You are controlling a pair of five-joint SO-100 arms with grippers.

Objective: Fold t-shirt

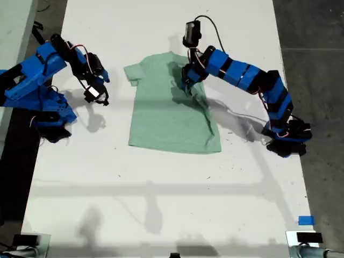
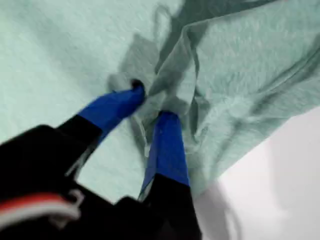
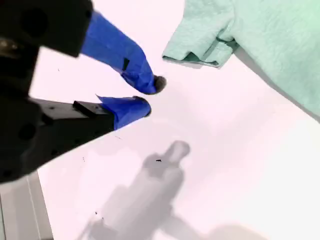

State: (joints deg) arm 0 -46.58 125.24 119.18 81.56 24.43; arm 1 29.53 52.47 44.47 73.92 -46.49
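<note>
White table, t-shirt in first claw

A broad white table with a smooth matte top fills most of the exterior view, with faint shadows and a few tiny dark specks on it. A small blue tape patch sits near the table's lower corner at the exterior view's right. Dark grey floor borders the table at the exterior view's right. The second wrist view shows the same white surface.
</note>
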